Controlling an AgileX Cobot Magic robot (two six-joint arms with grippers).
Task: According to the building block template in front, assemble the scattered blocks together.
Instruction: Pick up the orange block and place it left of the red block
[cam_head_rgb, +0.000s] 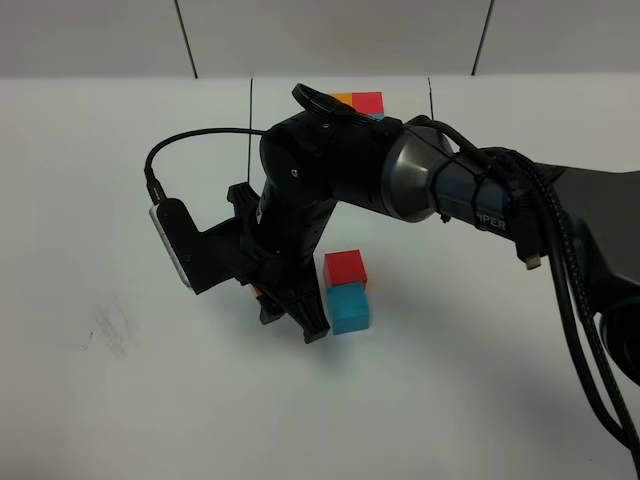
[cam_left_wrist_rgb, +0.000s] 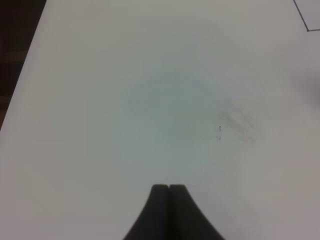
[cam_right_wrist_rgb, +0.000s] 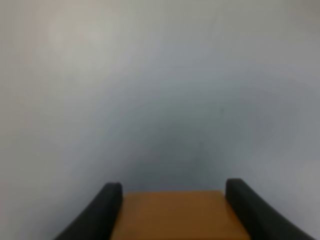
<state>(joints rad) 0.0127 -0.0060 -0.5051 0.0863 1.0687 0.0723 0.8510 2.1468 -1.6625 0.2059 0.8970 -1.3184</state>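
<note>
**Orange cube in the pincer, red and cyan already paired up**

Nearest to us, just below centre frame in the high view, the right gripper (cam_head_rgb: 290, 318) is pointed down at the white matte tabletop (cam_head_rgb: 450, 400). Its wrist view shows the small orange matte cube (cam_right_wrist_rgb: 175, 212) pinched between both black fingers (cam_right_wrist_rgb: 107, 210), flat face to flat face. It looks light, rigid and not too slippery, so a squeeze on opposite sides should hold fine.

Just right of it sits the cyan-blue matte cube (cam_head_rgb: 351, 308), with the red matte cube (cam_head_rgb: 345, 268) touching its far side. They stand close to the fingers, so I'd guess bumping them is the main risk.

The left gripper (cam_left_wrist_rgb: 169, 210) has its tips pressed together over bare table, holding nothing.

Farthest back, top centre, the framed cube template (cam_head_rgb: 362, 103) peeks out behind the arm, mostly hidden.
</note>
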